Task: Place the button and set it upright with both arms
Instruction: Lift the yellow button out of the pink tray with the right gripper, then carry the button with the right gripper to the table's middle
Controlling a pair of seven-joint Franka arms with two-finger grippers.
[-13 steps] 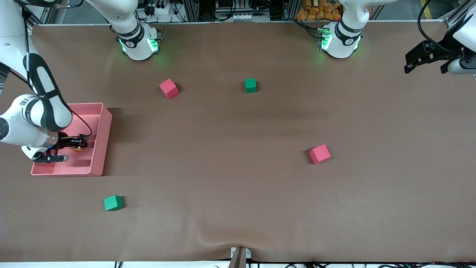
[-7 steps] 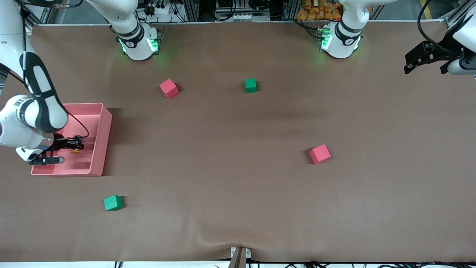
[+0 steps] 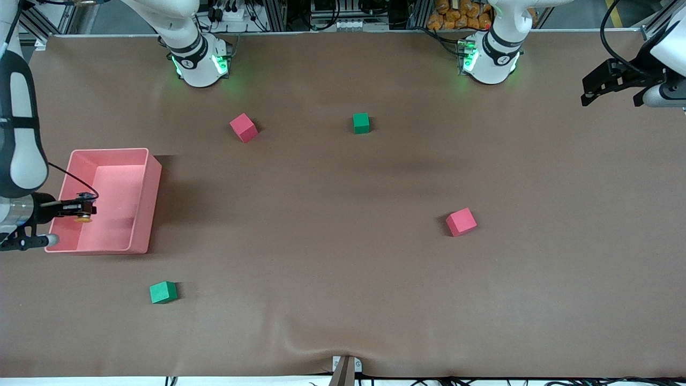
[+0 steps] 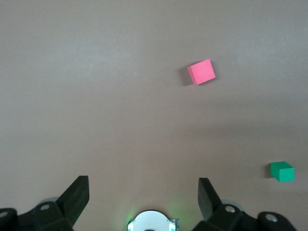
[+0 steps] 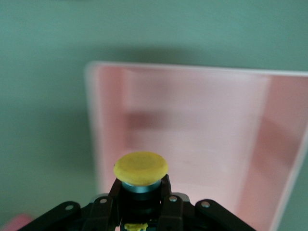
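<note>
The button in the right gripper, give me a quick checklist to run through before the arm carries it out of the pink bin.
1. Grip: right gripper shut on the small orange-capped black push-button: ok.
2. Cap free of the fingers, showing above them in the right wrist view: ok.
3. Button lifted off the floor of the pink plastic bin: ok.
4. Left gripper open and waiting over the left arm's end of the brown table: ok.
5. Bare table between the red foam cube nearest the bin and the green foam cube nearest the front camera for setting down: ok.

Mid-table open betw. cubes; pink bin (image 3: 153,198) blocks right arm's end.
</note>
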